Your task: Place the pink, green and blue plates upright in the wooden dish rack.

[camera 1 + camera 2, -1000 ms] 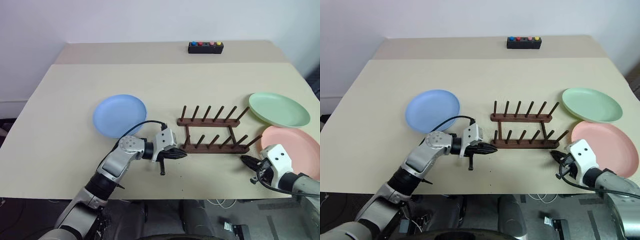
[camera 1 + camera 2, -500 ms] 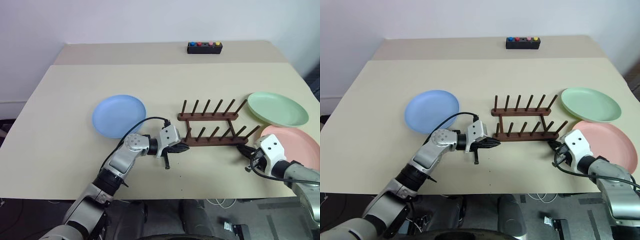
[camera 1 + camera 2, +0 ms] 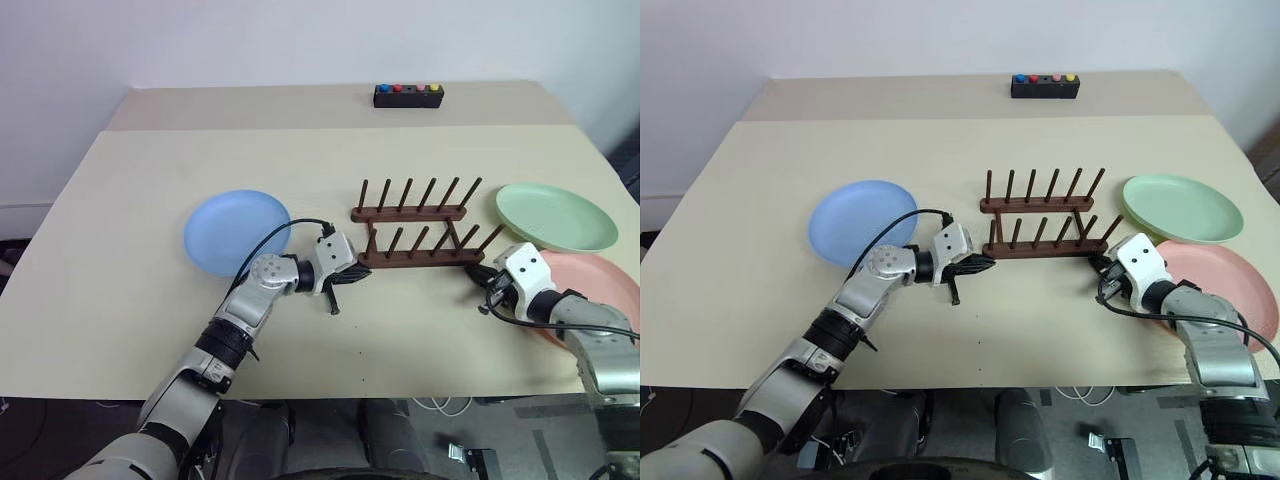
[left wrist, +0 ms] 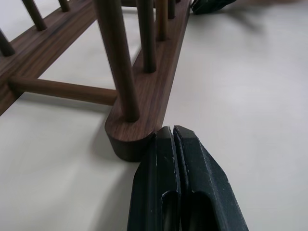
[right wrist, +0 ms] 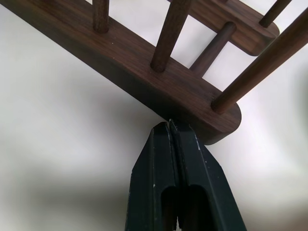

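Observation:
The wooden dish rack stands mid-table with no plates in it. My left gripper is shut, its tips against the left end of the rack's near rail. My right gripper is shut too and presses on the right end of that same rail. The blue plate lies flat left of the rack, behind my left arm. The green plate lies flat to the right of the rack. The pink plate lies nearer, partly under my right forearm.
A small black box with coloured buttons sits at the table's far edge. A seam in the tabletop runs across behind the rack. The table's right edge is close to the green and pink plates.
Both arms have reached forward with their grippers shut. The rack has slid away from me across the table, and its near rail is farther off than before. The plates have not moved.

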